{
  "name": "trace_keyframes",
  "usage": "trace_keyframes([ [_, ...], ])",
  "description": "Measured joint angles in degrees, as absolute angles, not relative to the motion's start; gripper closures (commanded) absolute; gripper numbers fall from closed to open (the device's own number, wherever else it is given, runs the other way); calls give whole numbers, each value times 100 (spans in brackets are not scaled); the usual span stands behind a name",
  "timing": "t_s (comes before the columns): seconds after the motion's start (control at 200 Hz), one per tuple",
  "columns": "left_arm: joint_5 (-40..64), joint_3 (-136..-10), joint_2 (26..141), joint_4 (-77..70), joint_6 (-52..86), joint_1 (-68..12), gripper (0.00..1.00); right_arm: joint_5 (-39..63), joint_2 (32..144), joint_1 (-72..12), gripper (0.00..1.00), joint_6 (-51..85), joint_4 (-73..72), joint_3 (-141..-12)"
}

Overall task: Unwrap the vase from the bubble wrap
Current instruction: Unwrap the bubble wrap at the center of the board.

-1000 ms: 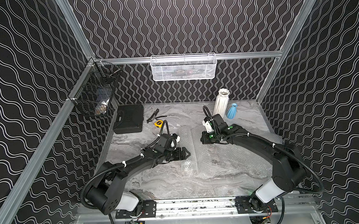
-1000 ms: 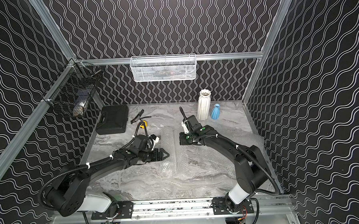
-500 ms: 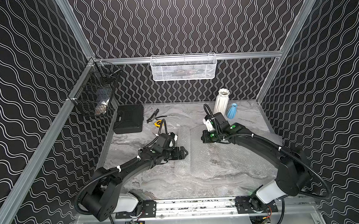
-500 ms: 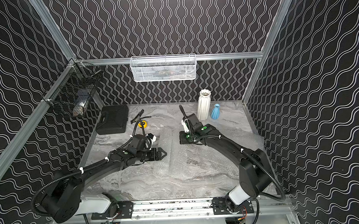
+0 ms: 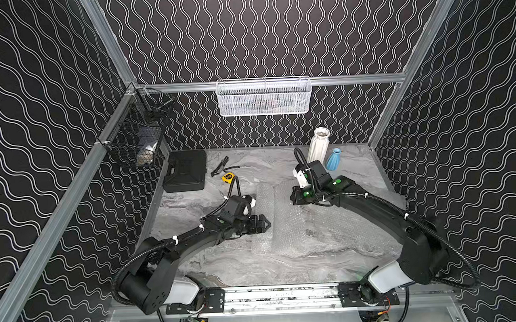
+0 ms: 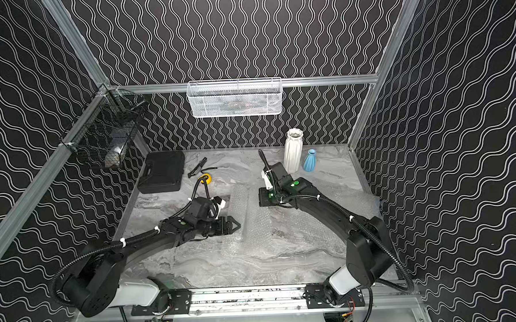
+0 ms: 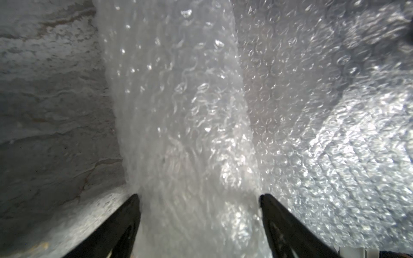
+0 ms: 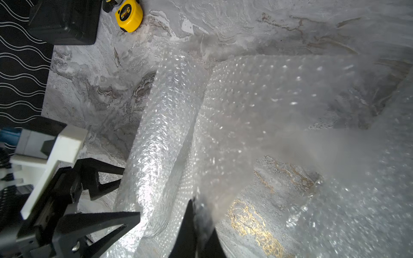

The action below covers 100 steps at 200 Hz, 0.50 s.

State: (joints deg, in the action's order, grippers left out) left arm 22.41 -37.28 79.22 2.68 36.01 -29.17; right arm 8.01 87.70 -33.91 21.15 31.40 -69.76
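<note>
**Mia:** Where is the wrap in a top view?

**Ben:** The wrap (image 5: 286,223) lies in the middle of the table (image 5: 225,267), between the two arms. One part is rolled up. The rest is flat and crinkly, out toward the right arm.

**Mia:** And the left wrist view?

**Ben:** The left end effector (image 7: 197,197) is wide, with the rolled part between its jaws.

**Mia:** The right wrist view?

**Ben:** The right end effector (image 8: 194,214) is pinched tight on the flat part's edge and holds it up off the table.

**Mia:** How will it feel?

**Ben:** Light, soft, floppy and a bit slippery, I think. Pinch a loose edge, not the fat rolled part. I can't tell what hides inside, and it may break.
</note>
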Motion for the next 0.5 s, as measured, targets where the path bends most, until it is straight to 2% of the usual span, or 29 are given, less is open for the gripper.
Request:
trace_keyframes([
  [0.5,1544,-4060,7609,1011,3286,-2917,11,521,8676,-3441,95,2034,3271,-7118],
])
